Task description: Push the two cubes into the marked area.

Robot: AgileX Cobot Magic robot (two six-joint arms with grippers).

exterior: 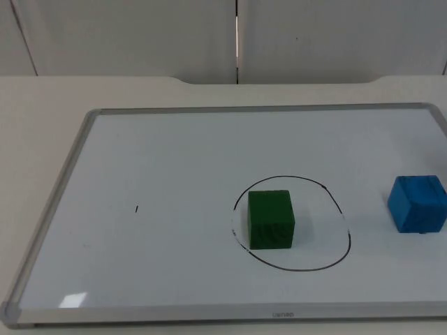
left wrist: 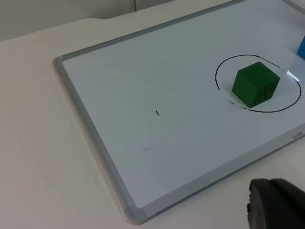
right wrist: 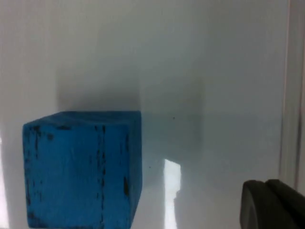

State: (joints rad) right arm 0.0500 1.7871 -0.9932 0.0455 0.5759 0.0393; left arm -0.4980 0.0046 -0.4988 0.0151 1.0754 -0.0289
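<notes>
Look at the green cube [exterior: 271, 219]: it sits inside the drawn circle [exterior: 345, 230] on the whiteboard [exterior: 140, 153], near the ring's left side, so that one looks done. The blue cube [exterior: 418, 203] is outside the ring, off to its right and near the board's right edge, so it needs a push to the left. Your right gripper [right wrist: 274, 204] is just beside the blue cube, on the side by the board's frame, which is a good spot to shove from. Your left gripper [left wrist: 276, 204] waits off the board near its front edge. You cannot tell if either gripper's fingers are spread or pressed together.
</notes>
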